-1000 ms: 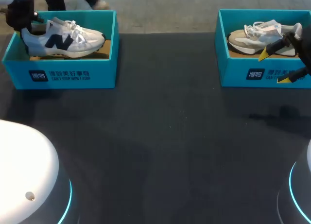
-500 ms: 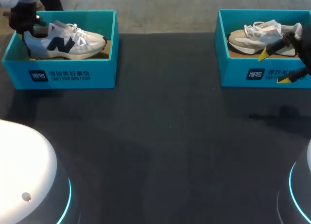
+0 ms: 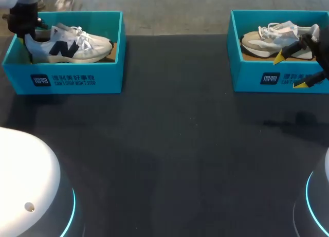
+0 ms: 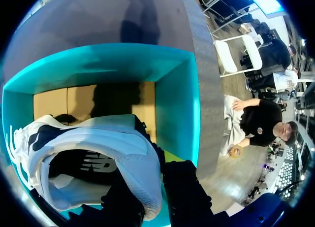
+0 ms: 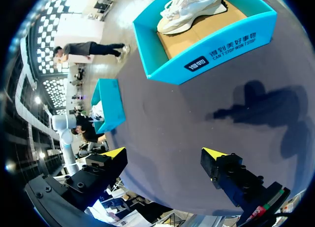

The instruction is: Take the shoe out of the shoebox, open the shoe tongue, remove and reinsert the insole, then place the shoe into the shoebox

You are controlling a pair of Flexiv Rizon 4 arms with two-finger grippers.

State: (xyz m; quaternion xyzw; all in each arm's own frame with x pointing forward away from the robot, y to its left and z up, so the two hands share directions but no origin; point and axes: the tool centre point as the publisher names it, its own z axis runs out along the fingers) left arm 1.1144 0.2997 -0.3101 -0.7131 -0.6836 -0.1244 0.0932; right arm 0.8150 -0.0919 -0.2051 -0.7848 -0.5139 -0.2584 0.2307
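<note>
One navy-marked shoe, left shoebox; grey shoe, right shoebox (both teal)

The head camera sits above and behind, looking down across the dark table to the left shoebox and right shoebox at its far edge. The left wrist camera looks from very close into the left shoebox, where the white-and-navy sneaker fills the near field. The right wrist camera hangs higher, facing down over the table toward the right shoebox. The left shoebox is small and far off in that view. All three views share the left shoebox.
</note>
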